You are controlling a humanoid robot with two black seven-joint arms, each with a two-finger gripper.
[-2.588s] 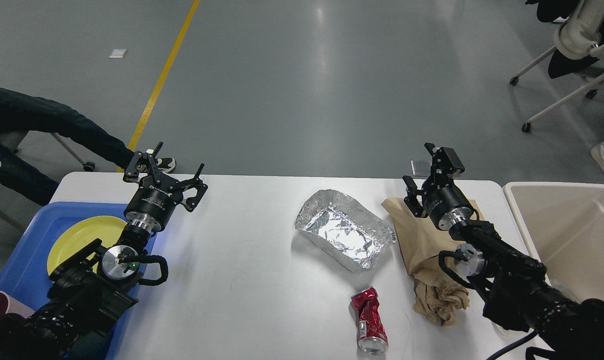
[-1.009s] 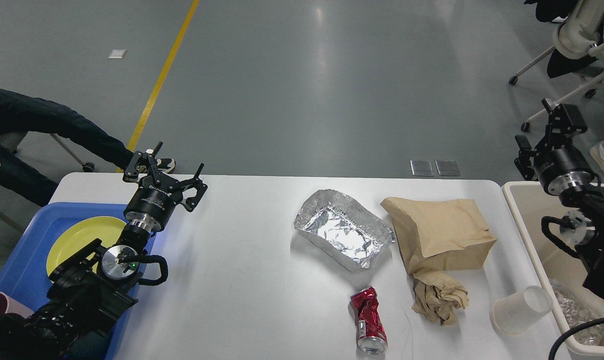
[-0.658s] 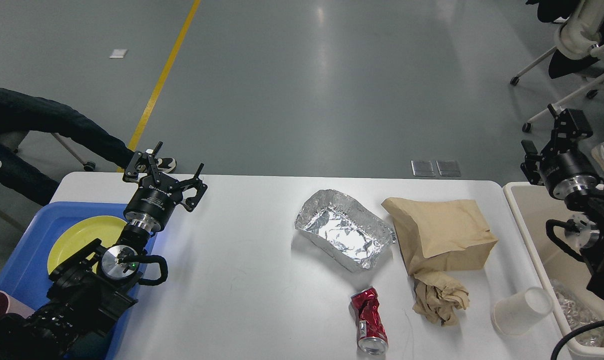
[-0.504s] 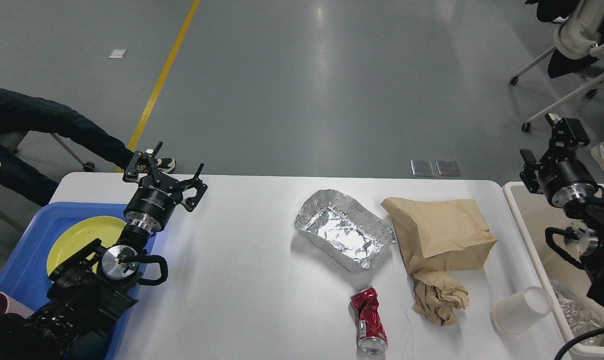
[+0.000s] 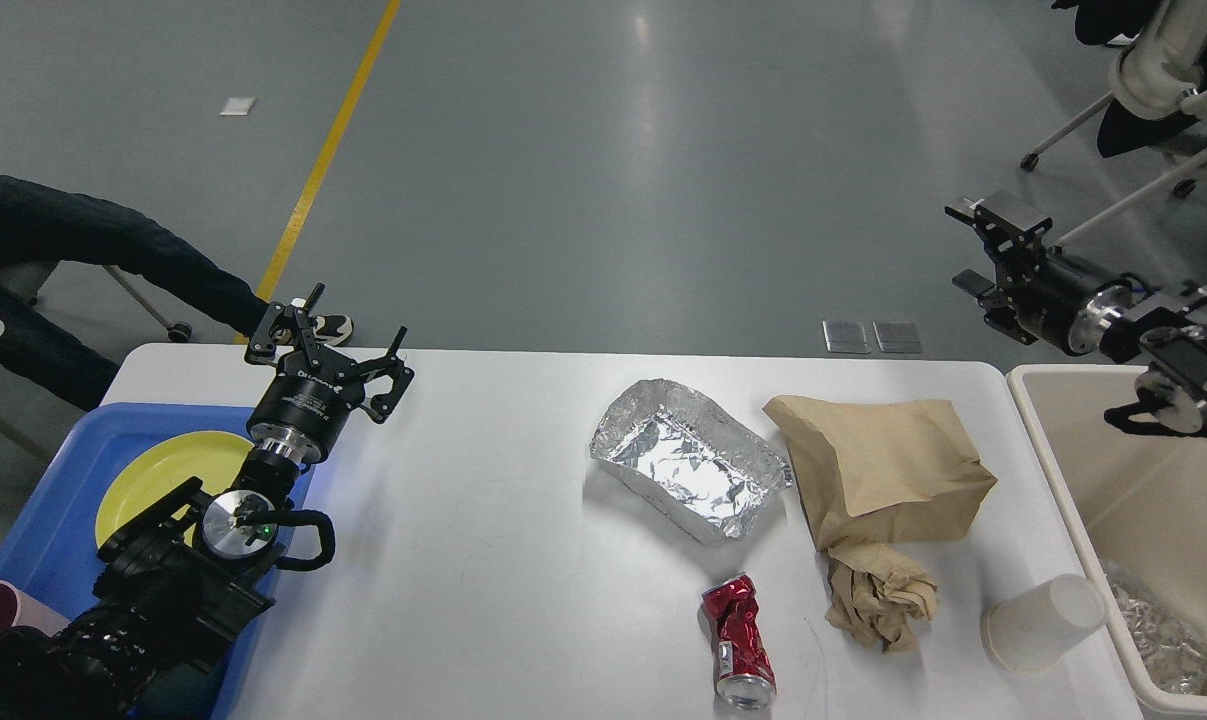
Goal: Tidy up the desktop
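The desktop (image 5: 483, 560) fills the lower middle of the view. On it lie a foil tray (image 5: 688, 460), a brown paper bag (image 5: 878, 480), a crushed red can (image 5: 738, 640) and a white cup (image 5: 1043, 622). The left gripper (image 5: 333, 350) hangs wide open and empty over the far left corner. The right gripper (image 5: 983, 245) is above the floor, its fingers apart, holding nothing.

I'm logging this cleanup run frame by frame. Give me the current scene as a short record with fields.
surface: white desktop
litter on it: foil tray, brown paper bag, crushed red can, white paper cup standing upside down
left side: blue tray holding yellow plate
right side: beige bin with crumpled clear plastic inside
left gripper: open, empty, above the desktop's far left corner
right gripper: open, empty, raised beyond the desktop's far right corner
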